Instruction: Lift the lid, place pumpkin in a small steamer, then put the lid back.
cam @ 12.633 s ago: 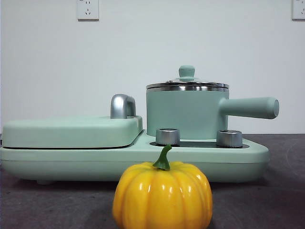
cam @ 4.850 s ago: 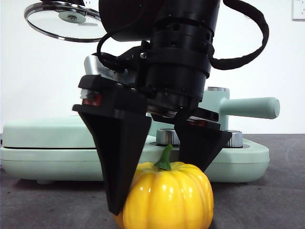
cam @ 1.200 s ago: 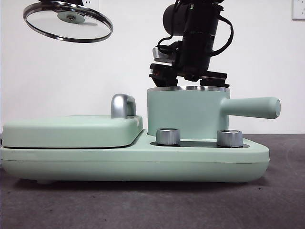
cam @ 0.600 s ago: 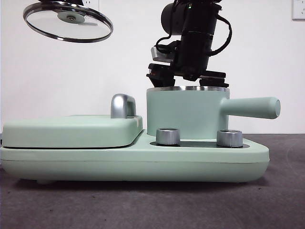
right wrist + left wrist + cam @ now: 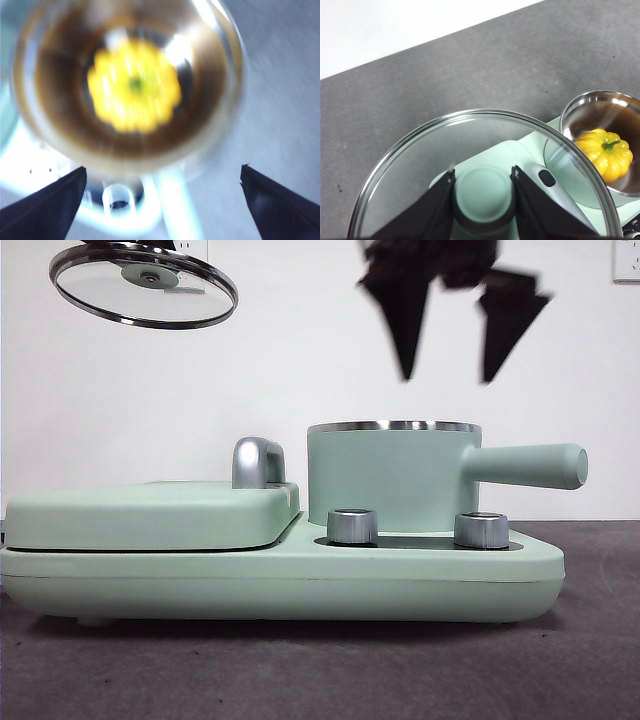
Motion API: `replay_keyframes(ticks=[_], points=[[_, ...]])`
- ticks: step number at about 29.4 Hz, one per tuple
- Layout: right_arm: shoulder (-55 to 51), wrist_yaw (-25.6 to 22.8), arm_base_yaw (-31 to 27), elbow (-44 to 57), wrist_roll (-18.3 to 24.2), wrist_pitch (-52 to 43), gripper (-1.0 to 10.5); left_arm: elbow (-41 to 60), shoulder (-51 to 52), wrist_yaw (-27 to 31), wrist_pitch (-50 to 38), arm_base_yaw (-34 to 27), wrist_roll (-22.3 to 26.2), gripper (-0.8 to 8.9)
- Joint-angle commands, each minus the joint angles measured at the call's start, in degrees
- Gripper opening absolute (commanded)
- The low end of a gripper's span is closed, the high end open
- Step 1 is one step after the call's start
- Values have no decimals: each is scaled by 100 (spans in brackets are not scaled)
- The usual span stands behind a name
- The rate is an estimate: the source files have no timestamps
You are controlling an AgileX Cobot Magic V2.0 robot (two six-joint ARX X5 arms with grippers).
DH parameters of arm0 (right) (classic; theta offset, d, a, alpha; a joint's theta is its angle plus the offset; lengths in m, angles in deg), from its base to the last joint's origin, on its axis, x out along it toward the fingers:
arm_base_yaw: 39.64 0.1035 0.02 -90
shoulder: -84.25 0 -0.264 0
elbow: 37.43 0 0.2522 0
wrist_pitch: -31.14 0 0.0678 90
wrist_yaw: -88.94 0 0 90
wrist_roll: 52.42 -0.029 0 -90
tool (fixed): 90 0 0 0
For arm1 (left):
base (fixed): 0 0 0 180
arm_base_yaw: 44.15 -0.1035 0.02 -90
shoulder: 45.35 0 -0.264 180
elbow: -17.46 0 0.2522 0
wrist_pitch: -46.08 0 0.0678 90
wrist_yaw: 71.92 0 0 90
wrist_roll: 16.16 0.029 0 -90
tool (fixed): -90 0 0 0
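Rising clear of the small steamer (image 5: 390,478), your right hand (image 5: 447,358) has left the pot it was reaching into half a second ago, its jaws now wide and empty. You can see the pumpkin (image 5: 605,154) resting inside the pot. Your left hand (image 5: 482,200) holds the lid (image 5: 143,284) by its knob, high over the griddle cover (image 5: 150,515), so only re-lidding remains.

1. The pumpkin (image 5: 606,154) is seated inside the small steamer (image 5: 392,478).
2. The small steamer is positioned on the cooker base (image 5: 280,580), right of the griddle cover (image 5: 150,515).
3. The lid (image 5: 143,282) is held high, left of the small steamer.
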Motion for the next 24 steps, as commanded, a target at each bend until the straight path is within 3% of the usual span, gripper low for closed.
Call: replay_keyframes(ticks=[1,8,16,24], points=[[-966,-208,39,920,20,234,482,-138,-50,-26,-138,28,-33,50],[-4981,284,52,4347,-487,-1117,482,-138,-282,-33,-153,275,-192,50],[-7355,656,52,5803,-518,-1886,482,-138,-612,-33,-273,758,-463,50],[-8577,953,50,6236,-789,-1956,482,-138,-1058,-33,-901,1436,-590,50]])
